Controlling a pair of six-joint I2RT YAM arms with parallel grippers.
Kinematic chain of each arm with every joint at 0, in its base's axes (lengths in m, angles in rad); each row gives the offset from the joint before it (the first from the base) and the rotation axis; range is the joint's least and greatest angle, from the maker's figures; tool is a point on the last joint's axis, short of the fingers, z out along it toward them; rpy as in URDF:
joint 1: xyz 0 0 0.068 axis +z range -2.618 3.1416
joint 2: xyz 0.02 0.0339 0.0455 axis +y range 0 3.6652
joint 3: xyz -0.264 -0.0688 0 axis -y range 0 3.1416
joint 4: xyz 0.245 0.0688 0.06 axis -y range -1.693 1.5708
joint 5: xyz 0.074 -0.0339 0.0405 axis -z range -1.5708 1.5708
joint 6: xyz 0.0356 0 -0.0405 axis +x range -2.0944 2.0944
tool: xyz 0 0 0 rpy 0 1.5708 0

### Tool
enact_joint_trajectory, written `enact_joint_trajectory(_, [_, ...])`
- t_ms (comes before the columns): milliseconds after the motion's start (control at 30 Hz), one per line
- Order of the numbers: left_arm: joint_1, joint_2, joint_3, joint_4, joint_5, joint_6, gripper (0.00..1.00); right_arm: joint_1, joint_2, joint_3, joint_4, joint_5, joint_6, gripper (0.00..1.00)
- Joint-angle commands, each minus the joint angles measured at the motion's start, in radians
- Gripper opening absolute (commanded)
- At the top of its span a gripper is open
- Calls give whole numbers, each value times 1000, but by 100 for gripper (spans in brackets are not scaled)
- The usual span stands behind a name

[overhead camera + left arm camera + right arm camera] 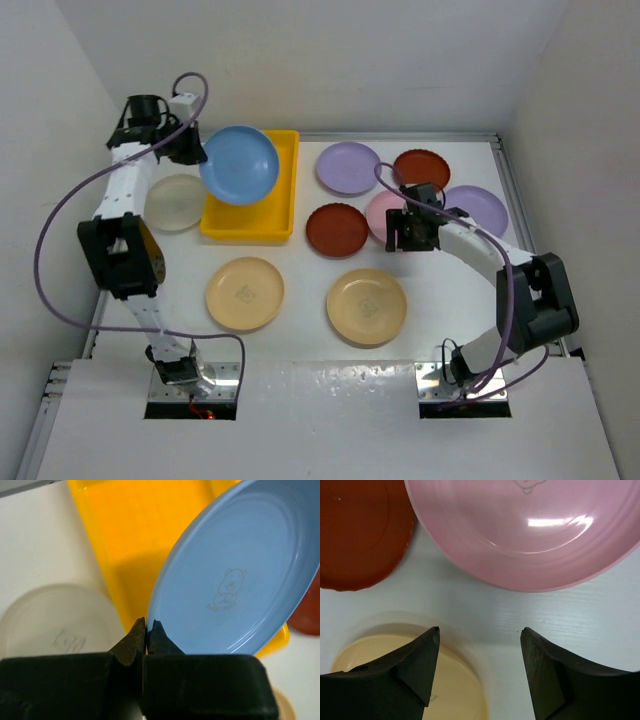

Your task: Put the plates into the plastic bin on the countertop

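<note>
My left gripper is shut on the rim of a blue plate and holds it tilted above the yellow plastic bin. The left wrist view shows the jaws pinching the blue plate over the bin. My right gripper is open and empty, low over the white countertop beside the pink plate. The right wrist view shows its gripper just short of the pink plate.
A cream plate lies left of the bin. Two tan-yellow plates lie near the front. Two dark red-brown plates and two lilac plates lie at the right. Metal rails edge the table.
</note>
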Motion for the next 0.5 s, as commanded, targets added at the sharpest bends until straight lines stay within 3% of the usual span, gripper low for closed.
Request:
enact_joint_trajectory(0, [-46, 163, 104, 113, -147, -164, 0, 21, 15, -12, -3, 30, 21, 65])
enact_joint_trajectory(133, [-115, 295, 163, 113, -208, -199, 0, 10, -4, -87, -18, 39, 24, 65])
enact_joint_trajectory(367, [-133, 352, 124, 158, -297, -179, 0, 4, 9, -135, -16, 30, 0, 65])
enact_joint_trajectory(467, [-133, 352, 115, 158, -309, -188, 4, 5, 30, -170, 0, -4, -8, 60])
